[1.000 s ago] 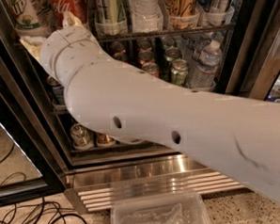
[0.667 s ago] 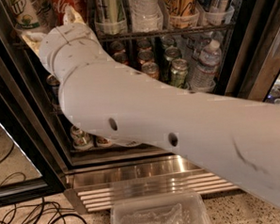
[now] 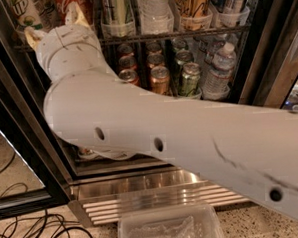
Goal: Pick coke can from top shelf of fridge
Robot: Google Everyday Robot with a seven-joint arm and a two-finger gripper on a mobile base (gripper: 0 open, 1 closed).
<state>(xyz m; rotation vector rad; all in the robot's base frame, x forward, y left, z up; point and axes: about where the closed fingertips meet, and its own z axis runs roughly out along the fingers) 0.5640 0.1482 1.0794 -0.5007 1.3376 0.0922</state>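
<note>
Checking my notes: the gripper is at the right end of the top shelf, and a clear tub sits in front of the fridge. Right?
No. The camera view shows the gripper at the left end of the top shelf; the tub does sit in front of the fridge.

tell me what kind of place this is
Probably a shop or office pantry: a glass-door drinks fridge packed with cans and a water bottle, loose cables beside it. The gripper is up at its top shelf, upper left.
</note>
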